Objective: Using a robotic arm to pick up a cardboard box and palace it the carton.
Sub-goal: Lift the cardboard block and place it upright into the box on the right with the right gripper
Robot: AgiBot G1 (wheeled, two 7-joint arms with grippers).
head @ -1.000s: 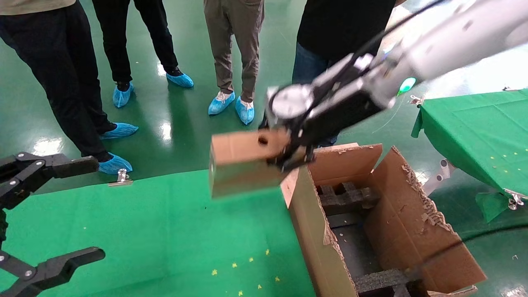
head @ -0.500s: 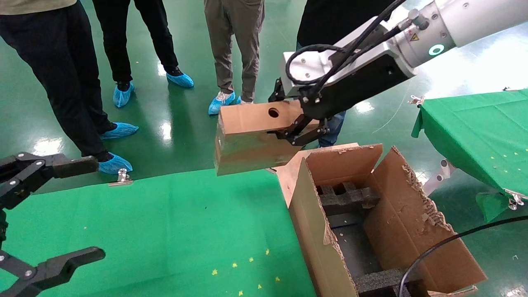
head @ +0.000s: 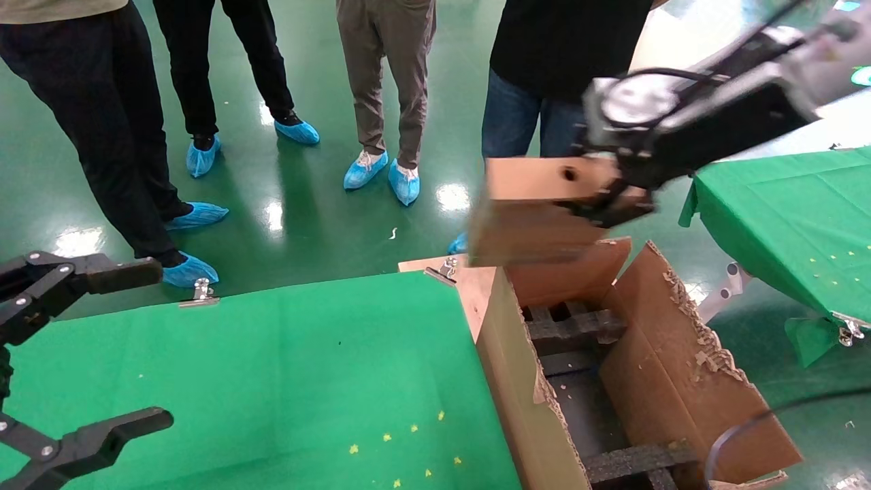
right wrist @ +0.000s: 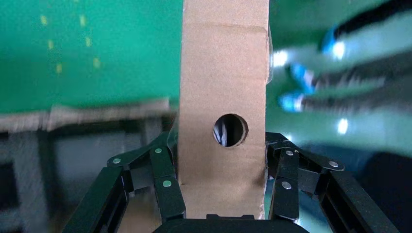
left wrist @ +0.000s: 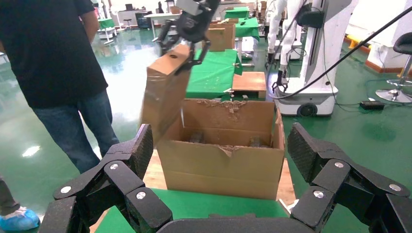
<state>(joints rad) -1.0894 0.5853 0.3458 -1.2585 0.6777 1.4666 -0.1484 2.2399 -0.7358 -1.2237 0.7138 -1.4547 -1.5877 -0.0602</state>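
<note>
Held aloft in the right pincer (head: 616, 204): one cardboard box (head: 537, 211), clamped on both side faces, round hole facing up. Positioned above the far flap of the one carton (head: 653, 381), clear of its ragged rim; open air beneath. Shifted rightward off the green counter (head: 272, 374) edge since half a second ago, then left of the carton. Black foam inserts (head: 575, 327) visible inside. Left pincer (head: 68, 354) parked near the counter's left edge, spread wide, holding nothing.

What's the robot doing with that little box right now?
Right claw shut on cardboard box, held in air over the carton far flap. Left claw open, parked over green table. Path unobstructed.
</note>
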